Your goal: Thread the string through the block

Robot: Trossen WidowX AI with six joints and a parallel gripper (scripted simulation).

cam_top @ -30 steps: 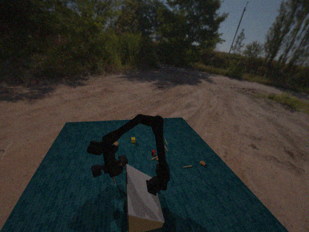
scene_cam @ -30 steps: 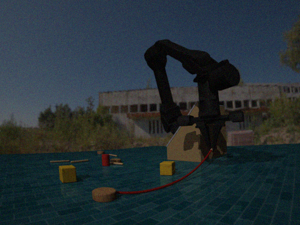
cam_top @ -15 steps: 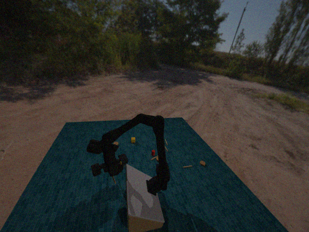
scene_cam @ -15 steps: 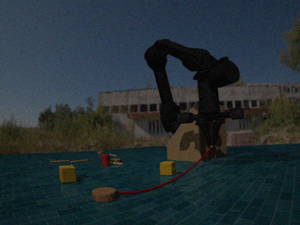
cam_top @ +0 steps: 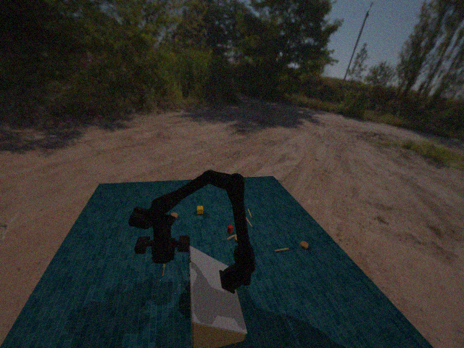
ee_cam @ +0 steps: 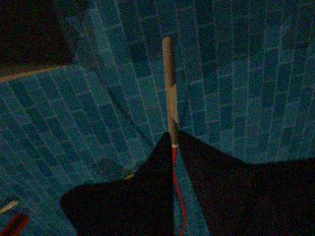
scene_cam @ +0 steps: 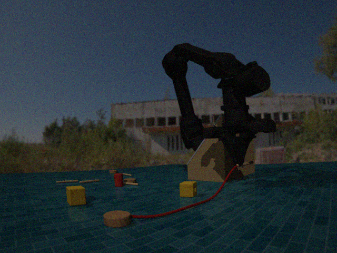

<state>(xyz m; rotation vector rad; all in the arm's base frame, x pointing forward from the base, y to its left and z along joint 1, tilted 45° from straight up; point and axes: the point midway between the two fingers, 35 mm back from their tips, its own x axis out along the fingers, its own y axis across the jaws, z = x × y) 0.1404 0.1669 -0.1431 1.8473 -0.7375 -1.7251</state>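
The pale block (cam_top: 209, 310) (scene_cam: 197, 169) stands on the table, with a dark corner of it (ee_cam: 30, 34) at the wrist view's upper left. Its hole cannot be made out. My gripper (scene_cam: 238, 163) (ee_cam: 173, 136) is shut on the string's stick (cam_top: 163, 270) (ee_cam: 169, 74) near its string end. The stick points away from the fingers, beside the block and outside it in the wrist view. The red string (scene_cam: 187, 207) (ee_cam: 180, 199) hangs from the stick's end and runs to the round wooden button (cam_top: 174, 215) (scene_cam: 117, 219). In the top view the fingertips are hidden behind the gripper body.
Two yellow cubes (scene_cam: 76, 195) (scene_cam: 187, 188) stand near the button and string. A red cylinder (cam_top: 230, 228) (scene_cam: 118, 179) (ee_cam: 15, 225) stands among several loose sticks (scene_cam: 67, 181) (scene_cam: 89, 181) (cam_top: 281, 249). Another wooden disc (cam_top: 304, 244) lies to their right. The arm base is close to the block.
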